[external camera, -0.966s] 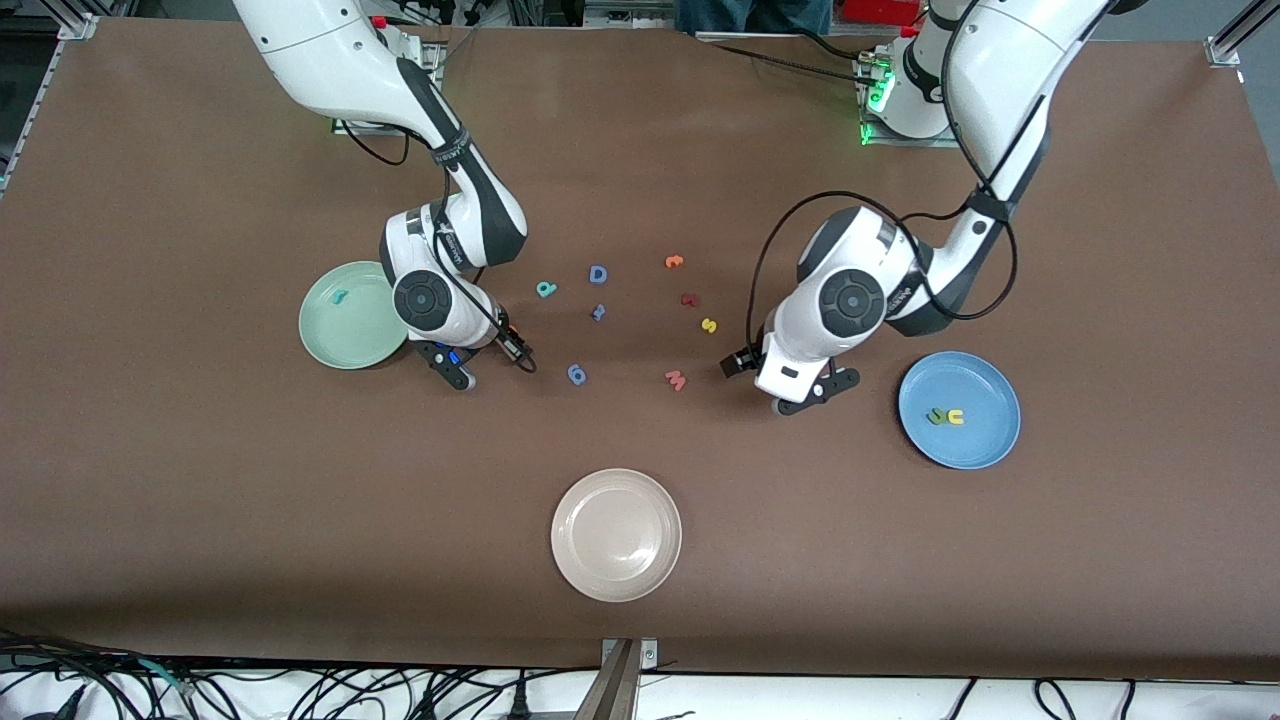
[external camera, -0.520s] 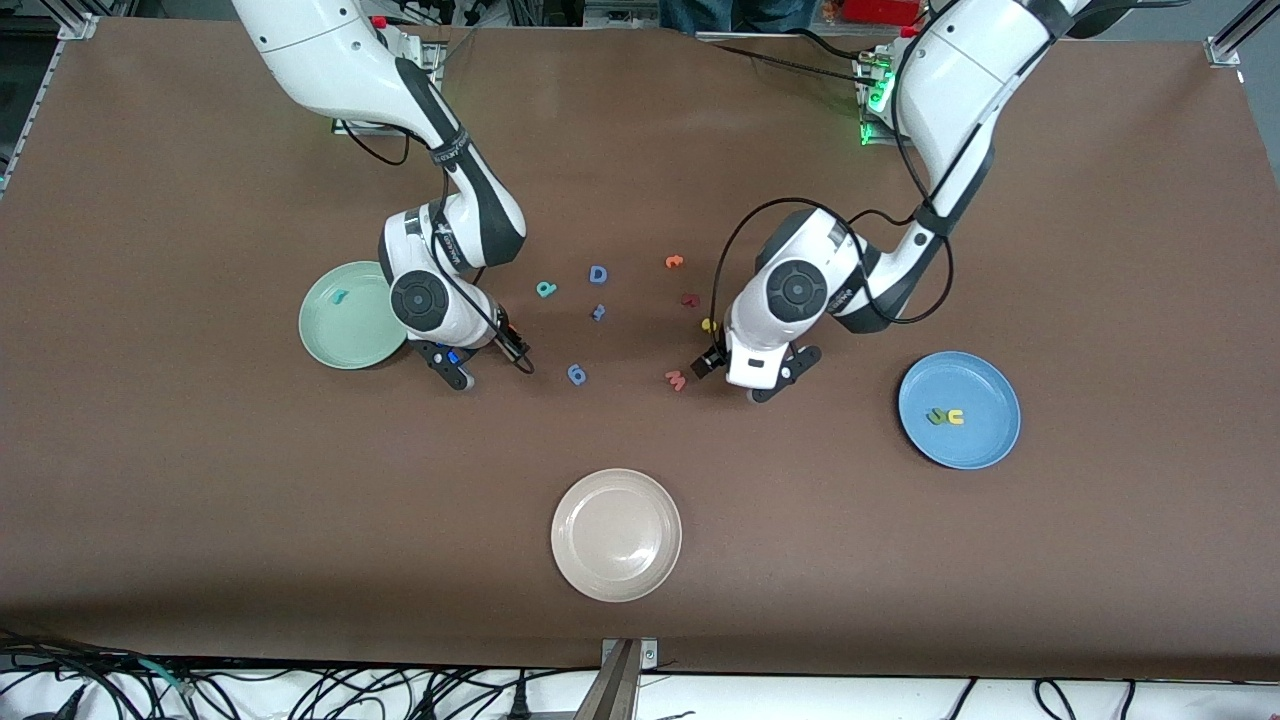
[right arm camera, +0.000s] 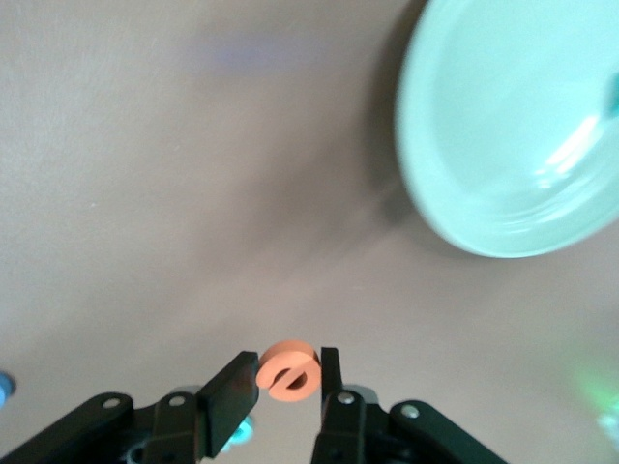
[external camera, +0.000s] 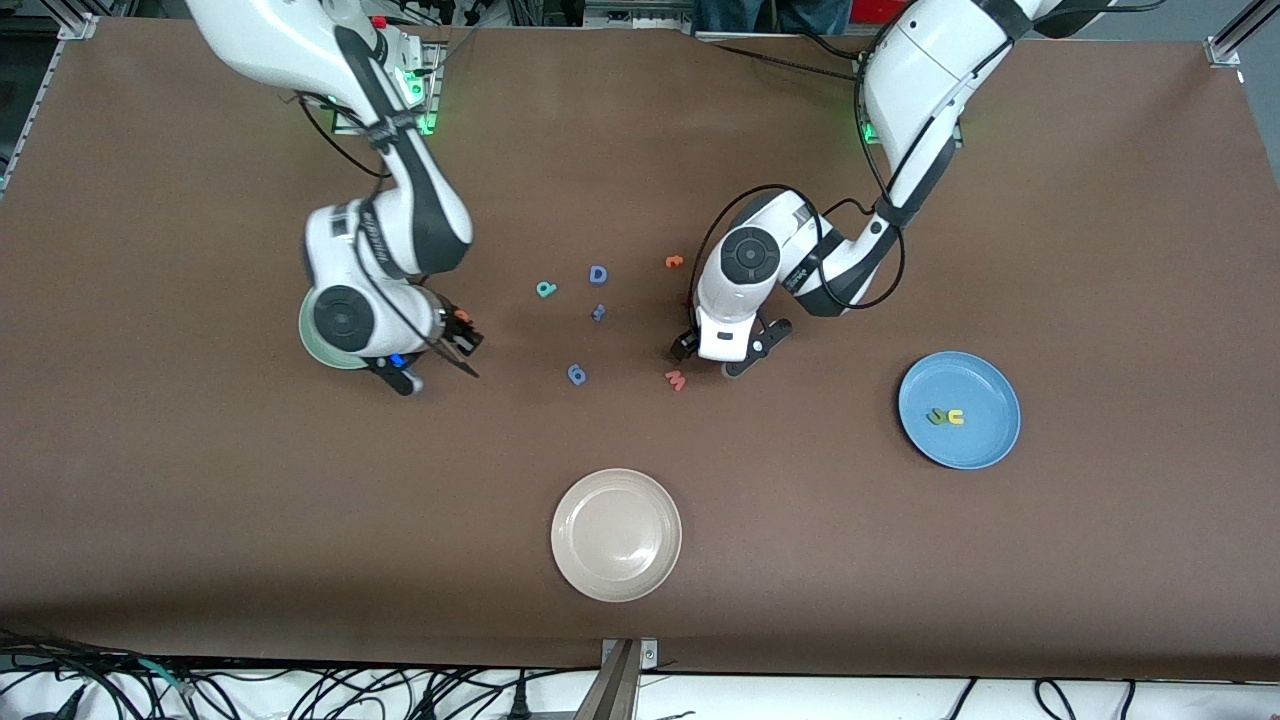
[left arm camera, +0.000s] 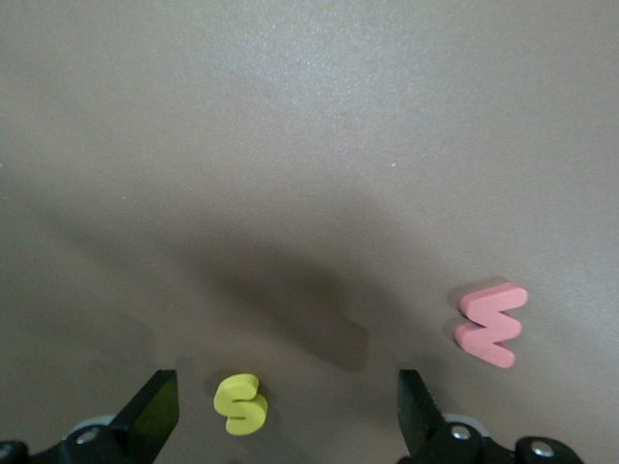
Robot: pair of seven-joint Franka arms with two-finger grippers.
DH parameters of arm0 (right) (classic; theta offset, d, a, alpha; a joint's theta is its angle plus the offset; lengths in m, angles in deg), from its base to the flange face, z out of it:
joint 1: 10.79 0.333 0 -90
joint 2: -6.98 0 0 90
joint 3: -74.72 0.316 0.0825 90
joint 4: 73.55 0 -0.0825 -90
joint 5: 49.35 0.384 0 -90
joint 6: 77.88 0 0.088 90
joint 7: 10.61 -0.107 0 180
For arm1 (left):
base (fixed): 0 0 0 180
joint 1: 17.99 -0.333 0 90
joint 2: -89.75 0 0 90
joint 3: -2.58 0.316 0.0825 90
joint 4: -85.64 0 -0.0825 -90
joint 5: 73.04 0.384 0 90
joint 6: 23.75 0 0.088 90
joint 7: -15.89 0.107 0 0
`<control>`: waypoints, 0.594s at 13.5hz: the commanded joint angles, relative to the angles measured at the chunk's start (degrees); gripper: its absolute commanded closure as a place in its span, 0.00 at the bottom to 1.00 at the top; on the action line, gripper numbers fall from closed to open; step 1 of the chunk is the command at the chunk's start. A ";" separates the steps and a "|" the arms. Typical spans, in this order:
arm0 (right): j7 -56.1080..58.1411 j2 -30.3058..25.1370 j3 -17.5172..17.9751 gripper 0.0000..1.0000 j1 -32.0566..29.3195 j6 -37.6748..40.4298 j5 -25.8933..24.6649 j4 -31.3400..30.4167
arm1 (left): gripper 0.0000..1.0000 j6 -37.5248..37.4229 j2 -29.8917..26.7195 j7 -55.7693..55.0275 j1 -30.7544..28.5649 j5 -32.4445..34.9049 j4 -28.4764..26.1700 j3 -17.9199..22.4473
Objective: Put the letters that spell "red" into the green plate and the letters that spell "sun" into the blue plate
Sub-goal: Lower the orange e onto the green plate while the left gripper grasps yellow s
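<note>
A: The right gripper (right arm camera: 287, 398)?
B: Clamped on the orange e (right arm camera: 288, 370), lifted beside the green plate (right arm camera: 503, 135).

A: And the left gripper (left arm camera: 288, 418)?
B: Spread wide over the yellow s (left arm camera: 241, 404), which lies flat, long axis roughly parallel to the fingers; the pink w (left arm camera: 491, 324) lies nearby.

A: Any writing?
B: None readable.

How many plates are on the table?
3. The green plate lies partly under the right arm, the blue plate on the left arm's side, and the cream-white plate nearest the front camera.
</note>
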 commanded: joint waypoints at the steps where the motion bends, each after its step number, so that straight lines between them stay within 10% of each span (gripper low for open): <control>1: 7.78 -3.89 -4.72 0.96 -0.13 8.22 1.08 -0.37 | 0.00 4.08 -4.17 -2.46 -0.19 1.92 -6.11 0.24; 8: 32.15 -5.05 -17.49 0.96 -0.13 5.92 1.08 -11.06 | 0.06 4.78 -5.32 -4.31 0.86 2.18 -7.26 0.24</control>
